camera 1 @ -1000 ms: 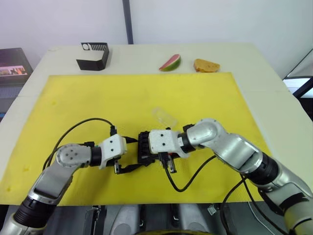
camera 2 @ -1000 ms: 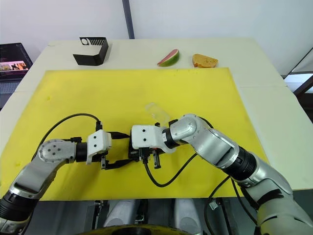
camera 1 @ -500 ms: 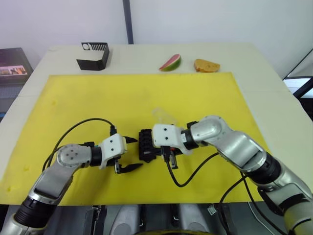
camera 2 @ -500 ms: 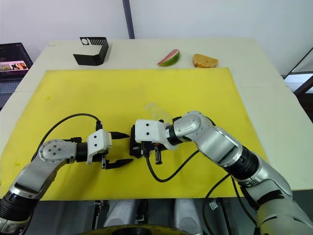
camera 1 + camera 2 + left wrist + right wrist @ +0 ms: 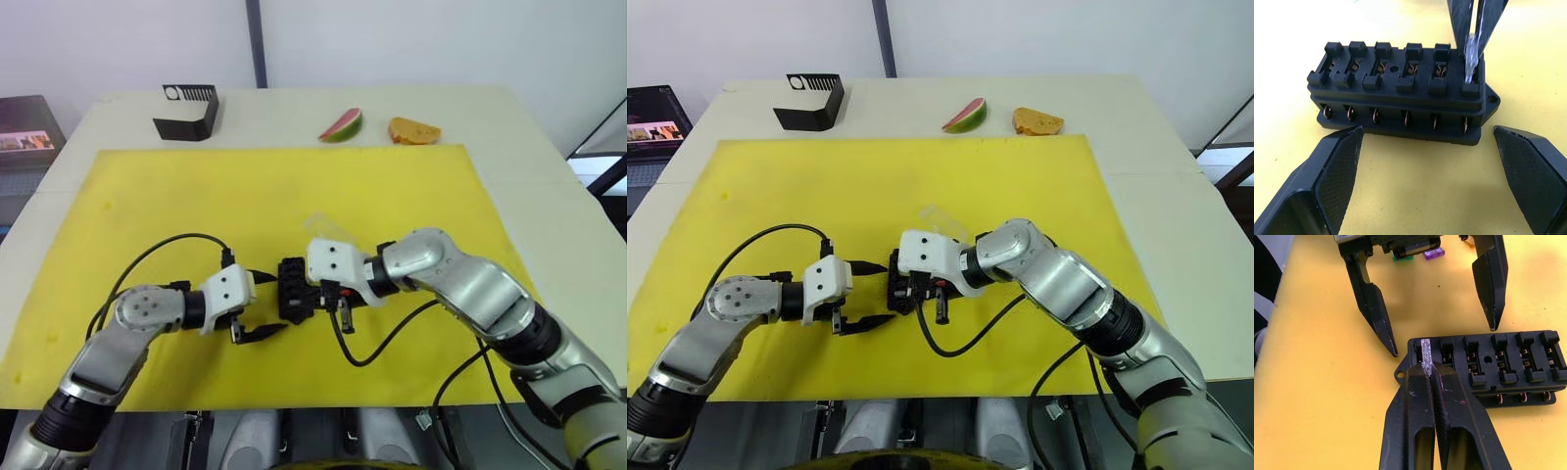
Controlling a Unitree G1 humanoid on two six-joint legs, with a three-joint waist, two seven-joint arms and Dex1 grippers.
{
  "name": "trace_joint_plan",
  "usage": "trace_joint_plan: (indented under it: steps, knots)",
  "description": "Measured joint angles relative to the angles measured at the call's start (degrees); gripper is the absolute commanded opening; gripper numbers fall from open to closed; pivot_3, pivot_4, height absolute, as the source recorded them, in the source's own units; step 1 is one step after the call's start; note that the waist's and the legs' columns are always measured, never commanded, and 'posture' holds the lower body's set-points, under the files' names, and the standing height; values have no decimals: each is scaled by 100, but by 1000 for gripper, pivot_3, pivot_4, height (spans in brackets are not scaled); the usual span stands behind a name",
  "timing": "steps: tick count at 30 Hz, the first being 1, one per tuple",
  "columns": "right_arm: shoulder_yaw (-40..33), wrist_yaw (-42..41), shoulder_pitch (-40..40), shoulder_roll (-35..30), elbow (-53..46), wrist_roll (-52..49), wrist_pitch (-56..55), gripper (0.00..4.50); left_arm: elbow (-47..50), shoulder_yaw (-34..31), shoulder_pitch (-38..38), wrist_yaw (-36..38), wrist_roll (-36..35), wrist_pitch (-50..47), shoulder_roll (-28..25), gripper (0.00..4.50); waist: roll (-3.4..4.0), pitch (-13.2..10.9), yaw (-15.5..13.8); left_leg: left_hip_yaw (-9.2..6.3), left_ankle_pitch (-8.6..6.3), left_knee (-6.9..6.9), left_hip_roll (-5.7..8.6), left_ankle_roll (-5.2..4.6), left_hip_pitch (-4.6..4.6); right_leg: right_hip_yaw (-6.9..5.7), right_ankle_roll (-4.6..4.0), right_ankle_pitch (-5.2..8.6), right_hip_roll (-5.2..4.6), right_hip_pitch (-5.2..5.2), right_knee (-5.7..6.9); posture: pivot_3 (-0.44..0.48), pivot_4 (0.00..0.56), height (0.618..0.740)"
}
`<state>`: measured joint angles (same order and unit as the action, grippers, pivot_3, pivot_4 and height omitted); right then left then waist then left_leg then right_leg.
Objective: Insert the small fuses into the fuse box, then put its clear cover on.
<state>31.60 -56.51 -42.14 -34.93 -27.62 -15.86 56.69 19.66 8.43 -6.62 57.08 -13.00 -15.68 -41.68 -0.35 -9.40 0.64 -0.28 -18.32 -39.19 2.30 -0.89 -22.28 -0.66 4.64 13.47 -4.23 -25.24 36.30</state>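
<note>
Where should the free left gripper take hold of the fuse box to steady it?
Grip the fuse box across its two short ends, from the side facing the left gripper. The open fingers are still in front of its long side, clear of the right gripper seating a clear fuse.

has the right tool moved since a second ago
Yes. The right tool, shut on a small clear fuse, has shifted only slightly and still sits over the small black fuse box's end slot.
</note>
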Motion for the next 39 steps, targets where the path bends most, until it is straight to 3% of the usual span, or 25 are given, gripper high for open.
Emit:
trace_joint_plan:
  steps: [24, 39]
  knots:
    - [522, -210, 18, -230, 141, 674, -1260, 0, -54, 35, -85, -87, -10, -137, 127, 4427, -1, 1, -2, 0, 1, 0, 0, 1, 2, 0, 0, 0, 1, 2, 0, 0, 150, 740]
    - [-85, -247, -264, 6, 200, -3, -122, 0, -119, 141, -122, -69, 4, -84, 130, 4427, 0, 0, -4, -1, 0, 0, 0, -1, -2, 0, 0, 0, 0, 0, -3, 0, 150, 740]
